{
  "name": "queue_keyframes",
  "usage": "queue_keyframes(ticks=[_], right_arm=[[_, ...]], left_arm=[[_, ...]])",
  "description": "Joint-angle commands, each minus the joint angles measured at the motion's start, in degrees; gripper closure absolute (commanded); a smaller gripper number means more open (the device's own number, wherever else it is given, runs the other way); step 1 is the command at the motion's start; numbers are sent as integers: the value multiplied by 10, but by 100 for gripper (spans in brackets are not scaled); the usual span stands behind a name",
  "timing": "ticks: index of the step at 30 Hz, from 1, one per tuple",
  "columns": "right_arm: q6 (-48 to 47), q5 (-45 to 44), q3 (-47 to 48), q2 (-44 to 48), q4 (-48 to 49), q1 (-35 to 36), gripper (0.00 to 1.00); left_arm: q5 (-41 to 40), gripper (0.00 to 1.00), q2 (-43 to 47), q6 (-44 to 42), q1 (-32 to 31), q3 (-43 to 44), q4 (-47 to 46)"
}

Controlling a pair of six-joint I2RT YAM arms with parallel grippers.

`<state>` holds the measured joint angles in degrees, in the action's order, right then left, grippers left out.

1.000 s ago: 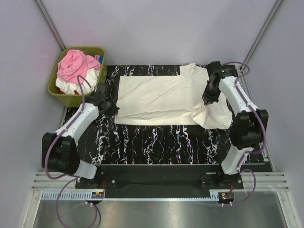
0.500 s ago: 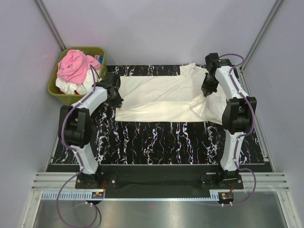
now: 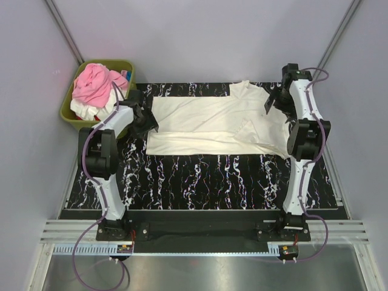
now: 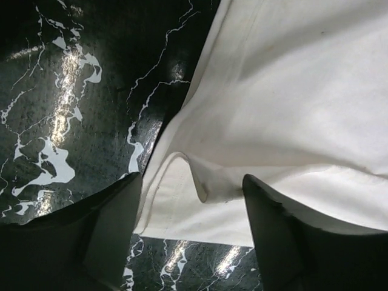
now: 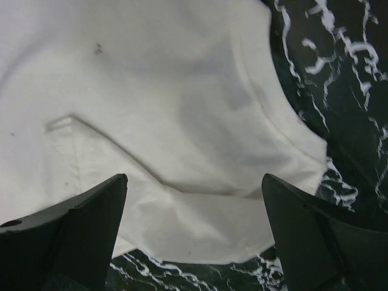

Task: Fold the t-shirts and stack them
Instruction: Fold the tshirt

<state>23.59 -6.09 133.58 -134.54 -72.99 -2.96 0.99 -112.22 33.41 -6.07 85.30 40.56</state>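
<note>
- The cream shirt (image 3: 212, 121) lies spread on the black table (image 3: 200, 182), in the far half, btw the two arms.
- It makes a long shape going left to right. A fold line runs along it, near the front edge.
- At its right end the cloth is bumpy & wrinkled, not flat.
- The left gripper (image 3: 145, 118) is at the shirt's left end, low over the cloth.
- In the left wrist view the left gripper (image 4: 193, 182) has its fingers (image 4: 115, 230) apart. It holds nothing.
- Under it the cream shirt (image 4: 291, 109) has a small raised crease near the edge, right btw the fingers.
- The right gripper (image 3: 271, 104) is over the shirt's right end, far side.
- In the right wrist view the right gripper (image 5: 194, 179) is wide open, w/ nothing in it.
- The cream shirt (image 5: 151, 109) lies below it, w/ a curved edge & a soft fold. The tips don't touch the cloth.
- A green basket (image 3: 124, 65) sits at the far left, just off the table corner.
- In it a pink shirt (image 3: 94, 85) is piled on a white shirt (image 3: 85, 110).
</note>
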Motion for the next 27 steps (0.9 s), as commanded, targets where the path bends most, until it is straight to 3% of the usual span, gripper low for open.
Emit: queue_keyframes(ticks=[1, 6, 9, 14, 18, 21, 27], right_arm=[[-2, -31, -103, 137, 30, 1, 1], [-16, 13, -328, 269, 136, 63, 2], [-28, -8, -364, 285, 129, 139, 2], [-43, -38, -373, 256, 121, 215, 7], [-72, -115, -311, 193, 86, 254, 13], [-86, -161, -256, 149, 57, 262, 15], [-101, -163, -208, 91, 43, 264, 21]], left_arm=[[5, 22, 82, -10, 6, -26, 2], [-9, 22, 161, -13, -8, -111, -15], [-9, 22, 213, -6, -19, -179, -42], [25, 24, 249, 15, -39, -292, -118], [34, 27, 249, 29, -58, -351, -168], [38, 29, 242, 34, -67, -387, -203], [38, 34, 228, 28, -68, -442, -273]])
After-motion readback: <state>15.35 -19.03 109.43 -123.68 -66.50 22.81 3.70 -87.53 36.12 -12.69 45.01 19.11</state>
